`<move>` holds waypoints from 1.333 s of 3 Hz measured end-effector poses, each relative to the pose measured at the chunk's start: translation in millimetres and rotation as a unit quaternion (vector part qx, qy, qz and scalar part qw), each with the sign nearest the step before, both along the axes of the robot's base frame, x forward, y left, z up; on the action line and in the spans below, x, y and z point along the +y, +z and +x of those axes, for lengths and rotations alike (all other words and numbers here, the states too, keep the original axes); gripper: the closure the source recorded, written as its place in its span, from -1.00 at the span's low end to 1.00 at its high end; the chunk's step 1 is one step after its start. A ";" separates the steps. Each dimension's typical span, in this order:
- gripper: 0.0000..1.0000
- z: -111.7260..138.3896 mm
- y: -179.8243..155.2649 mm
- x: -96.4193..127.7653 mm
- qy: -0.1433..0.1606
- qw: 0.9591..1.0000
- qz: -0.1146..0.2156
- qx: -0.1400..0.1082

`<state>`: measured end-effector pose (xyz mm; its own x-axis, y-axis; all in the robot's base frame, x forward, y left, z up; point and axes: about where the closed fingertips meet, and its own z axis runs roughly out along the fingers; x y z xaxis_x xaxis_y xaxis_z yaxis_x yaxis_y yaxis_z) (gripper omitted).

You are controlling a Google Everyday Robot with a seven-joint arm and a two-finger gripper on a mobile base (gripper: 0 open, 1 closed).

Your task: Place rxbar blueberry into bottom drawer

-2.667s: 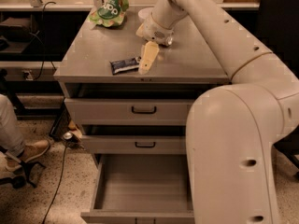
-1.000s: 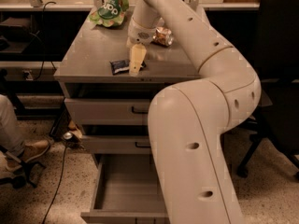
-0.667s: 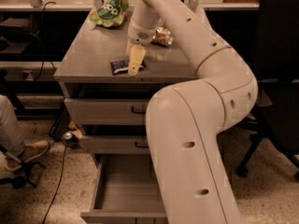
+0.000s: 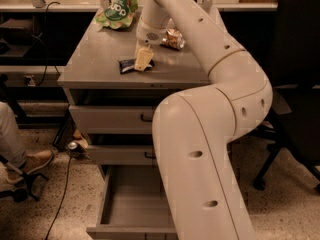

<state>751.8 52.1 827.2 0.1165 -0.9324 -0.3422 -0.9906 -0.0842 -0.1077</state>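
The rxbar blueberry (image 4: 128, 65), a small dark navy bar with a pale patch, lies flat on the grey cabinet top (image 4: 95, 64), near its front middle. My gripper (image 4: 143, 59) hangs over the bar's right end, its pale fingers pointing down and covering that end. The bottom drawer (image 4: 131, 204) is pulled out at floor level, a wide plain grey tray with nothing showing in it; my arm hides its right side.
A green chip bag (image 4: 118, 9) lies at the back left of the cabinet top and a crumpled gold foil packet (image 4: 173, 38) at the back right. Two shut upper drawers (image 4: 107, 119) sit above. A person's foot (image 4: 31, 162) and a cable are left, a black chair (image 4: 295, 84) right.
The gripper has moved left from beside the bar to right over its right end. In the last second it has hardly moved. The bar has shifted slightly toward the back.
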 end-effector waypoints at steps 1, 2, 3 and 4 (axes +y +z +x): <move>1.00 -3.5 10.9 -11.4 -0.014 0.999 0.028 -0.001; 1.00 -15.3 32.8 -38.4 -0.045 0.997 0.067 -0.008; 1.00 -57.9 54.4 -86.4 -0.093 0.989 0.114 -0.012; 1.00 -101.1 37.1 -108.9 -0.107 0.986 0.125 0.018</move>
